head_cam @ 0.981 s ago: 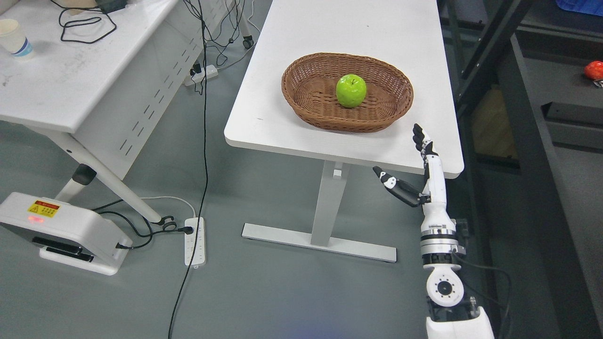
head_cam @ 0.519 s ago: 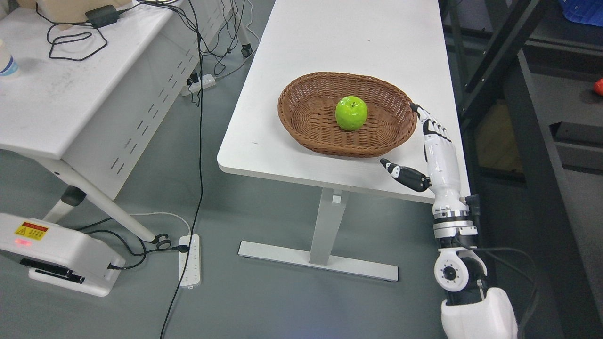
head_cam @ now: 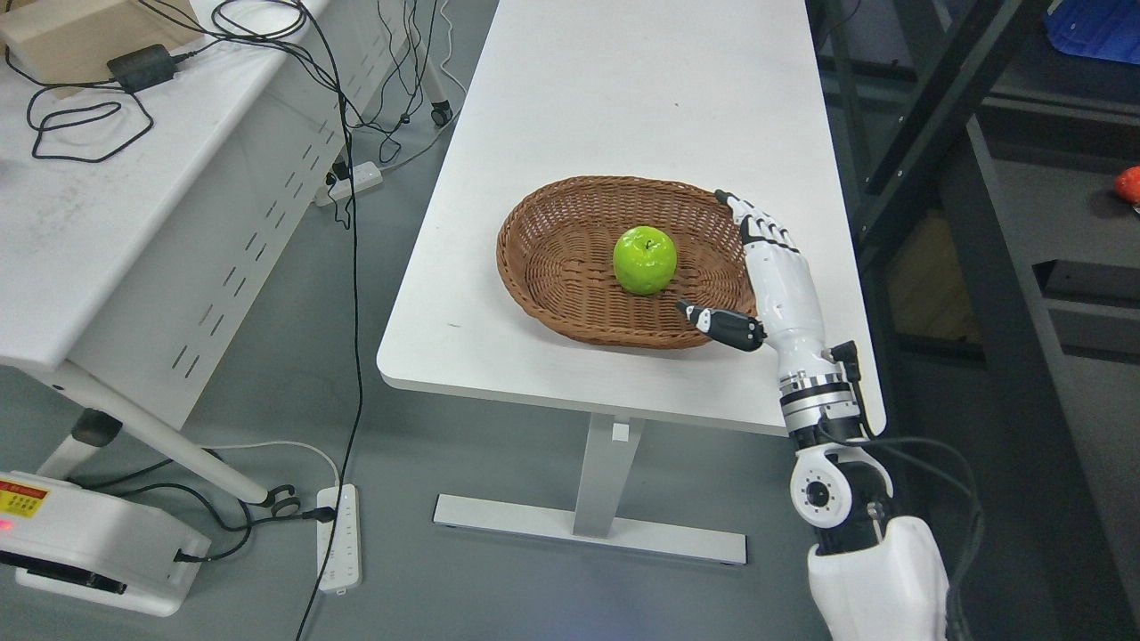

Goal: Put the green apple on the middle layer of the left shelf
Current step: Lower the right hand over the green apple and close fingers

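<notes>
Sitting stem-up in the oval wicker basket [head_cam: 552, 267] — the glossy, round green apple [head_cam: 645, 260]; right hand [head_cam: 766, 267] is being held beside it, fingers extended, grasping nothing.

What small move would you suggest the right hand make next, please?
Probably shift the right hand left toward the round green apple: it is open over the brown wicker basket's right rim, and the apple sits apart, ungrasped.

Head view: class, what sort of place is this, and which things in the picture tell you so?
Probably a robotics lab or workshop. White work tables stand on a grey floor, loose cables run down to a power strip, and dark metal shelving stands on the right.
</notes>
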